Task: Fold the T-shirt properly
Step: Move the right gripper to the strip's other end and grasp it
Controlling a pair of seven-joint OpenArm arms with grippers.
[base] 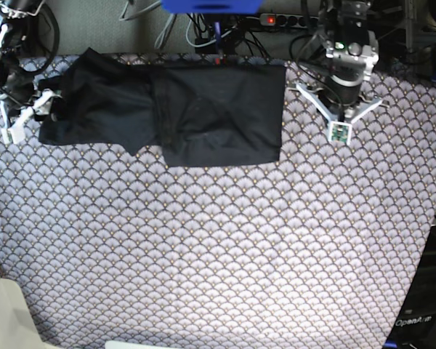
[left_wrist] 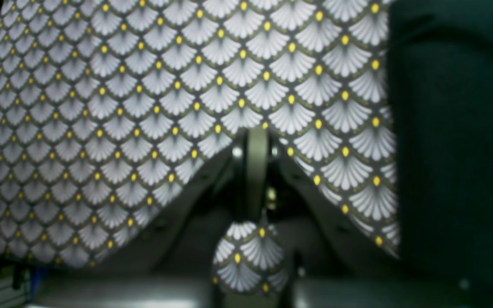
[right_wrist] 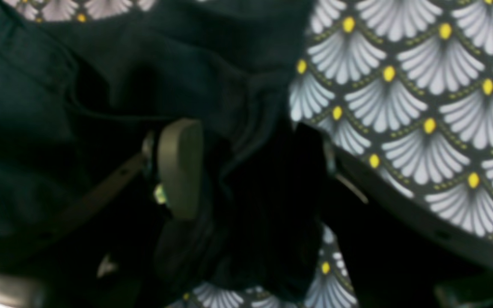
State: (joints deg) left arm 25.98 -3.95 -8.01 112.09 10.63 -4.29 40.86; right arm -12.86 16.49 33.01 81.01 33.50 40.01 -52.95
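With the left gripper (base: 339,131) pressed together beside the T-shirt (base: 203,109), the right gripper (right_wrist: 246,162) – spread wide over its far edge – must pinch cloth before folding inward.

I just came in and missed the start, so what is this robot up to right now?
A two-armed robot is folding a dark T-shirt on a fan-patterned tablecloth. The shirt lies partly folded along the far edge of the table. The right gripper is at the shirt's sleeve end with its jaws wide open around bunched fabric, not yet closed on it. The left gripper is shut and empty, beside the shirt's other end.
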